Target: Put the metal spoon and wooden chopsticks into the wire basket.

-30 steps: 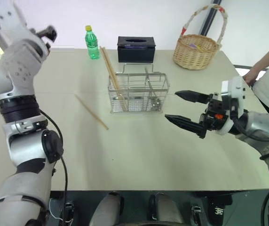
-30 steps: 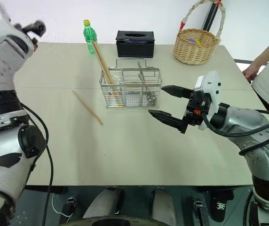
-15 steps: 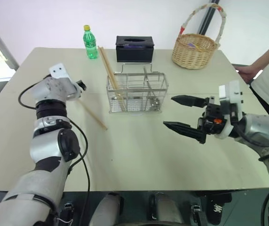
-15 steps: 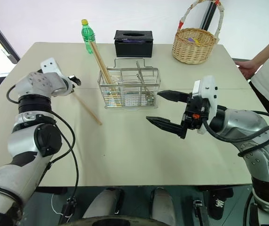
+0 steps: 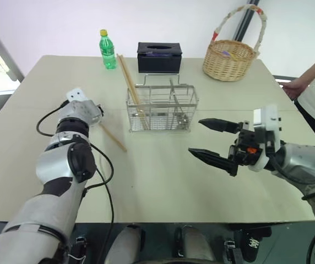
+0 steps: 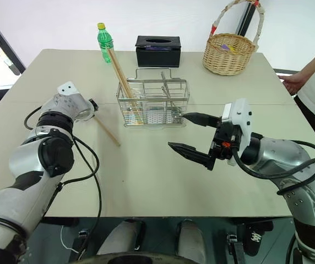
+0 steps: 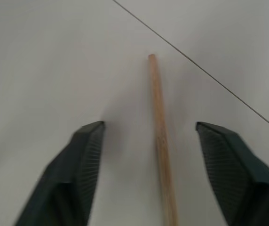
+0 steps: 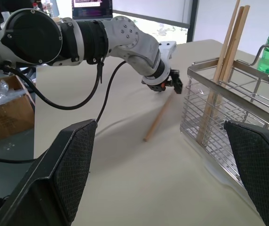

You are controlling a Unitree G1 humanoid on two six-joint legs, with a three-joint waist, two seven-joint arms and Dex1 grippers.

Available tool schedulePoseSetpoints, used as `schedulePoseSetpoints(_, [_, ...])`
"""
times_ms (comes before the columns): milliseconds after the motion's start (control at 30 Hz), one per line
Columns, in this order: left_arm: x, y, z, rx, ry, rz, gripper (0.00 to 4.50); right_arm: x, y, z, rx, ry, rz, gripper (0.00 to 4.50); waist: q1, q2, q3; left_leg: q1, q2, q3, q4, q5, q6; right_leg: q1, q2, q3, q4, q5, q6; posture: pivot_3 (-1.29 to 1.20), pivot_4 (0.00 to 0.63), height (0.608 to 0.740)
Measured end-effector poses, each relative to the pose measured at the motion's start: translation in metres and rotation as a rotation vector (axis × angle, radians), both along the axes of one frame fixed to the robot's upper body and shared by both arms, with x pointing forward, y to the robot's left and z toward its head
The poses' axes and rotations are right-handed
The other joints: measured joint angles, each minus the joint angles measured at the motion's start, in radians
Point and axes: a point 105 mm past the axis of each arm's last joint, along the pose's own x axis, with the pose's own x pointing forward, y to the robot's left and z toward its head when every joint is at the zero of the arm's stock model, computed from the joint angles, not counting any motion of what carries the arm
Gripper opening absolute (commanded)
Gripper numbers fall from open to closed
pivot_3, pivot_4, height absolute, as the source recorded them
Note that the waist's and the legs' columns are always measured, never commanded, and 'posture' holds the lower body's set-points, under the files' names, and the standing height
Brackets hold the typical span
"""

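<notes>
While my left gripper is down at the table, its fingers stand apart astride a loose chopstick, not touching it; from the head, two more chopsticks lean in the wire basket, and my right gripper hangs wide open, empty

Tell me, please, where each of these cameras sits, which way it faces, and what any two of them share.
Left and right eye views: on the head, looking forward and down over the table; both arms show.
Left wrist view: on the left wrist, looking down along the left pincer at the loose chopstick between its open fingers.
Right wrist view: on the right wrist, facing across the table past the open right pincer at the wire basket and the left arm.
Shared: all show that chopstick.
</notes>
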Motion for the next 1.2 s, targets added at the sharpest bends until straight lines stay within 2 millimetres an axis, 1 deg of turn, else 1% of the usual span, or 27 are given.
schedulePoseSetpoints(100, [0.000, -0.002, -0.001, -0.018, 0.005, 0.009, 0.22, 0.001, -0.001, 0.001, 0.006, -0.001, -0.013, 4.50, 0.001, 0.000, 0.000, 0.000, 0.000, 0.000, 0.000, 0.000, 0.000, 0.000, 0.000, 0.000, 0.000, 0.000, 0.000, 0.00, 0.150, 0.661])
schedulePoseSetpoints(133, [0.000, -0.003, -0.001, -0.025, 0.005, 0.010, 0.10, 0.001, -0.001, 0.001, 0.008, -0.001, -0.015, 4.50, 0.000, 0.000, 0.000, 0.000, 0.000, 0.000, 0.000, 0.000, 0.000, 0.000, 0.000, 0.000, 0.000, 0.000, 0.000, 0.00, 0.150, 0.661])
schedulePoseSetpoints(333, [0.000, 0.000, 0.001, -0.028, -0.003, 0.043, 0.10, 0.001, -0.003, 0.003, 0.012, -0.006, -0.024, 4.50, -0.004, 0.000, 0.000, 0.000, 0.000, 0.000, 0.000, 0.000, 0.000, 0.000, 0.000, 0.000, 0.000, 0.000, 0.000, 0.00, 0.150, 0.661])
schedulePoseSetpoints(400, [0.001, 0.006, 0.004, -0.012, -0.021, 0.056, 0.10, 0.001, -0.003, 0.003, 0.012, -0.006, -0.025, 4.50, -0.004, 0.000, 0.000, 0.000, 0.000, 0.000, 0.000, 0.000, 0.000, -0.001, 0.001, 0.000, 0.000, 0.000, 0.000, 0.00, 0.150, 0.661])
schedulePoseSetpoints(467, [0.003, 0.016, 0.013, 0.012, -0.062, 0.070, 0.10, 0.001, -0.003, 0.003, 0.012, -0.006, -0.024, 4.50, -0.004, 0.000, 0.000, 0.000, 0.000, 0.000, 0.000, 0.000, 0.000, -0.001, 0.001, 0.000, 0.000, 0.000, 0.000, 0.00, 0.150, 0.661])
schedulePoseSetpoints(533, [0.008, 0.033, 0.033, 0.057, -0.157, 0.082, 0.10, 0.001, -0.003, 0.004, 0.009, -0.011, -0.020, 4.50, -0.004, 0.000, 0.000, 0.000, 0.000, 0.000, 0.000, 0.000, 0.000, -0.001, 0.001, 0.000, 0.000, 0.000, 0.000, 0.00, 0.150, 0.661])
schedulePoseSetpoints(600, [0.011, 0.051, 0.057, 0.118, -0.267, 0.099, 0.10, 0.002, -0.002, 0.006, 0.004, -0.018, -0.016, 4.50, -0.005, 0.000, 0.000, -0.001, 0.000, 0.000, 0.000, 0.000, 0.000, -0.001, 0.001, 0.000, 0.000, 0.000, 0.000, 0.00, 0.150, 0.661])
schedulePoseSetpoints(633, [0.012, 0.062, 0.074, 0.159, -0.340, 0.107, 0.10, 0.002, -0.002, 0.008, 0.002, -0.021, -0.014, 4.50, -0.004, 0.000, 0.000, -0.001, 0.000, 0.000, 0.000, 0.000, 0.000, -0.001, 0.001, 0.000, 0.000, 0.000, 0.000, 0.00, 0.150, 0.661])
schedulePoseSetpoints(667, [0.012, 0.068, 0.086, 0.182, -0.389, 0.115, 0.10, 0.001, -0.002, 0.008, 0.002, -0.021, -0.012, 4.50, -0.003, 0.000, 0.000, -0.001, 0.000, 0.000, 0.000, 0.000, 0.000, -0.001, 0.000, 0.000, 0.000, 0.000, 0.000, 0.00, 0.150, 0.661])
schedulePoseSetpoints(733, [0.015, 0.070, 0.109, 0.169, -0.495, 0.096, 0.10, 0.001, -0.001, 0.009, 0.008, -0.016, -0.006, 4.50, 0.000, 0.000, 0.000, -0.002, 0.000, -0.001, 0.001, 0.000, 0.000, -0.001, 0.000, -0.001, 0.000, 0.000, 0.000, 0.00, 0.150, 0.661])
schedulePoseSetpoints(767, [0.019, 0.063, 0.134, 0.093, -0.619, 0.051, 0.10, 0.002, 0.000, 0.012, 0.026, -0.014, -0.004, 4.50, 0.003, -0.002, 0.001, -0.004, 0.000, -0.001, 0.002, 0.000, 0.000, -0.002, 0.000, -0.001, 0.000, 0.000, 0.000, 0.00, 0.150, 0.661])
schedulePoseSetpoints(800, [0.021, 0.056, 0.162, 0.056, -0.734, 0.007, 0.10, 0.002, 0.001, 0.015, 0.039, -0.014, 0.001, 4.50, 0.003, -0.005, 0.003, -0.005, 0.000, -0.003, 0.003, 0.000, 0.000, -0.002, 0.000, -0.002, 0.000, 0.000, 0.000, 0.00, 0.150, 0.661])
schedulePoseSetpoints(833, [0.018, 0.045, 0.204, 0.035, -0.893, -0.055, 0.10, 0.003, 0.001, 0.017, 0.045, -0.015, 0.001, 4.50, 0.002, -0.007, 0.002, -0.006, 0.000, -0.003, 0.004, 0.000, 0.000, -0.002, 0.000, -0.002, -0.001, 0.000, 0.000, 0.00, 0.150, 0.661])
schedulePoseSetpoints(867, [0.013, 0.039, 0.231, 0.031, -0.989, -0.090, 0.10, 0.003, 0.001, 0.016, 0.047, -0.012, 0.000, 4.50, 0.000, -0.007, 0.002, -0.006, 0.000, -0.002, 0.004, 0.000, 0.000, -0.001, -0.001, -0.002, -0.001, 0.000, 0.000, 0.00, 0.150, 0.661])
schedulePoseSetpoints(900, [0.003, 0.032, 0.264, 0.024, -1.112, -0.132, 0.10, 0.003, 0.001, 0.016, 0.047, -0.010, -0.004, 4.50, -0.004, -0.006, 0.002, -0.005, -0.001, -0.001, 0.004, 0.000, 0.000, -0.001, -0.002, -0.002, -0.001, 0.001, 0.000, 0.00, 0.150, 0.661])
schedulePoseSetpoints(933, [-0.007, 0.026, 0.291, 0.005, -1.209, -0.170, 0.10, 0.004, 0.000, 0.016, 0.047, -0.007, -0.007, 4.50, -0.005, -0.004, 0.001, -0.004, -0.001, 0.001, 0.004, 0.000, 0.000, 0.000, -0.003, -0.002, -0.001, 0.001, 0.000, 0.00, 0.150, 0.661])
schedulePoseSetpoints(967, [-0.017, 0.018, 0.313, -0.047, -1.289, -0.211, 0.10, 0.004, 0.000, 0.015, 0.048, -0.006, -0.010, 4.50, -0.007, -0.001, -0.001, -0.003, -0.001, 0.002, 0.004, 0.000, 0.000, 0.000, -0.003, -0.002, -0.001, 0.000, 0.001, 0.00, 0.150, 0.661])
schedulePoseSetpoints(1000, [-0.023, 0.013, 0.325, -0.095, -1.334, -0.242, 0.10, 0.004, 0.000, 0.015, 0.048, -0.006, -0.010, 4.50, -0.009, 0.003, -0.003, -0.002, -0.001, 0.003, 0.004, -0.003, 0.006, 0.001, -0.003, -0.002, -0.001, 0.000, 0.001, 0.00, 0.150, 0.661])
schedulePoseSetpoints(1033, [-0.026, 0.006, 0.329, -0.139, -1.348, -0.274, 0.10, 0.004, 0.000, 0.015, 0.050, -0.006, -0.010, 4.50, -0.009, 0.007, -0.005, -0.001, -0.002, 0.003, 0.004, -0.004, 0.006, 0.001, -0.003, -0.001, -0.001, 0.000, 0.002, 0.00, 0.150, 0.661])
schedulePoseSetpoints(1067, [-0.025, 0.001, 0.327, -0.160, -1.342, -0.297, 0.10, 0.004, 0.000, 0.015, 0.052, -0.005, -0.011, 4.50, -0.009, 0.007, -0.005, -0.001, -0.002, 0.003, 0.004, -0.003, 0.006, 0.001, -0.003, -0.001, -0.001, -0.001, 0.002, 0.00, 0.150, 0.661])
schedulePoseSetpoints(1100, [-0.023, -0.003, 0.322, -0.163, -1.330, -0.317, 0.10, 0.005, 0.000, 0.015, 0.053, -0.004, -0.014, 4.50, -0.008, 0.007, -0.005, 0.000, -0.001, 0.003, 0.002, -0.003, 0.006, 0.001, -0.002, -0.001, -0.001, -0.001, 0.002, 0.00, 0.150, 0.661])
schedulePoseSetpoints(1200, [-0.015, -0.018, 0.294, -0.146, -1.263, -0.390, 0.10, 0.006, -0.001, 0.014, 0.056, 0.000, -0.027, 4.50, -0.007, 0.006, -0.004, 0.000, 0.001, 0.001, 0.003, -0.001, 0.003, 0.001, 0.001, -0.001, 0.001, 0.000, 0.002, 0.00, 0.150, 0.661])
